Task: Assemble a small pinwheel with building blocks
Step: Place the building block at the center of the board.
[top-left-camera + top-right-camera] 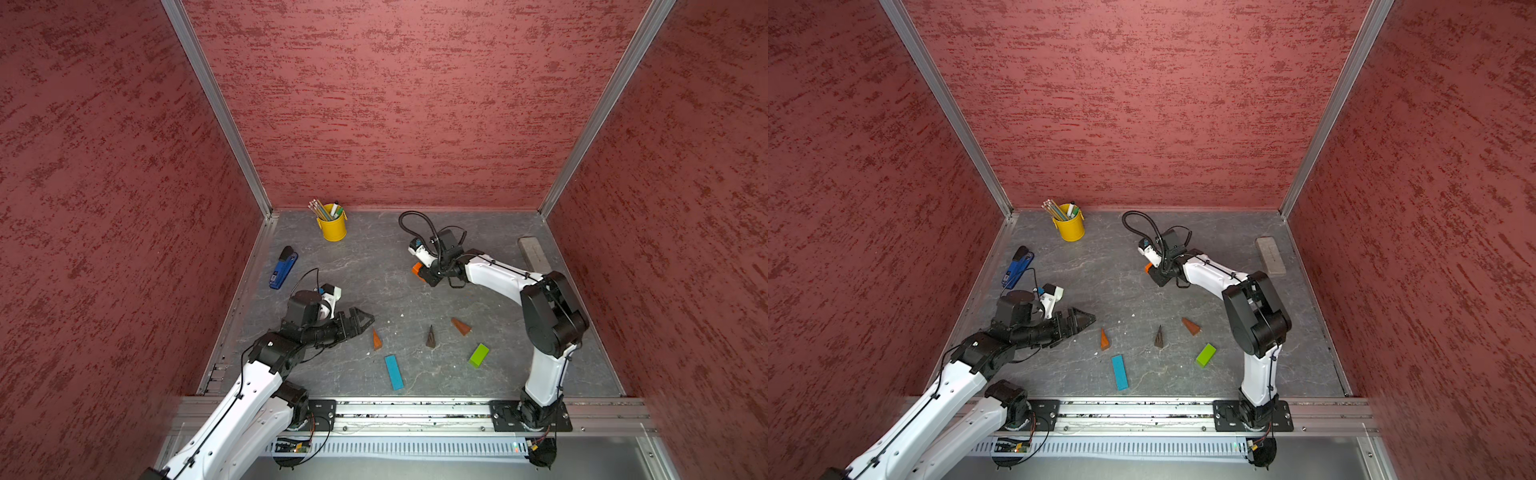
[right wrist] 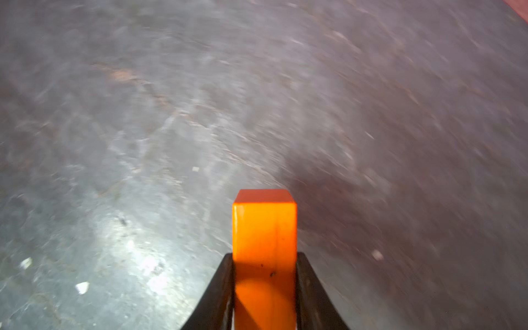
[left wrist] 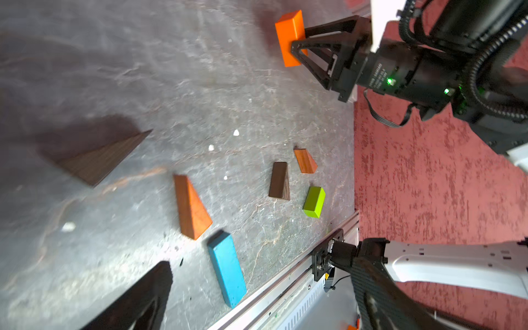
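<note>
My right gripper [image 1: 422, 272] [image 2: 264, 264] is shut on the short orange block [image 1: 417, 269] [image 2: 264, 225] [image 3: 288, 37], over the back middle of the grey floor. My left gripper [image 1: 365, 319] [image 3: 265, 257] is open and empty, raised at the front left. Near it lie the blue bar [image 1: 393, 372] [image 3: 227, 268] and a brown wedge [image 1: 376, 340] [image 3: 191, 208]. Two more wedges [image 1: 431, 337] [image 1: 461, 326] and the green block [image 1: 478, 355] [image 3: 314, 202] lie to the right. A dark wedge [image 3: 100, 160] shows only in the left wrist view.
A yellow bucket of pencils [image 1: 332, 226] stands at the back left. The blue stapler [image 1: 283, 268] lies by the left wall, the grey eraser [image 1: 533, 253] by the right wall. A metal rail [image 1: 415, 409] bounds the front; red walls enclose the other sides.
</note>
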Tool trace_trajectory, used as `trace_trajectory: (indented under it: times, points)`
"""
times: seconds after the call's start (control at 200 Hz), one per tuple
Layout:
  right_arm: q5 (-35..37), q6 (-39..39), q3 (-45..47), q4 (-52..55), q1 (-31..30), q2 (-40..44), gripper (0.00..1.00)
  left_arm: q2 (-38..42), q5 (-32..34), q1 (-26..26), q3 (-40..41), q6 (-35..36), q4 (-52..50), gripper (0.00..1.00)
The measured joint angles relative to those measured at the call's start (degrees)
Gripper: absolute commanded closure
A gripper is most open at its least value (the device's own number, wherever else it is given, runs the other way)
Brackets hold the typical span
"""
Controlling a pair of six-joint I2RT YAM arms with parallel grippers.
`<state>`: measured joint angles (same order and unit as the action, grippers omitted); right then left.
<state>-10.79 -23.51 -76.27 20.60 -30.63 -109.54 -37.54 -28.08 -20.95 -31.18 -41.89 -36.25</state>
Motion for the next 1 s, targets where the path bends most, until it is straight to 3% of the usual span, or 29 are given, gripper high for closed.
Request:
trace_trajectory:
  times: [0.16,0.481,0.892,0.997]
  points:
    - [-3.7,-13.2,-5.9,1.8,-3.5,-3.7,0.82,4.0,3.6,2.3,-0.7,-3.5,-7.4,0.00]
    - [-7.2,-33.9,-14.3,10.2,-5.7,-9.2,0.80,6.6,3.3,6.5,-0.3,-4.9,-14.1,0.00]
    - [-6.6,-40.3,-22.9,20.2,-6.0,-17.2,0.79,7.2,2.6,6.5,-0.3,-4.7,-14.5,0.00]
    - [-6.6,-40.4,-24.0,21.0,-6.1,-17.8,0.74,8.2,2.4,6.5,-0.3,-4.5,-13.1,0.00]
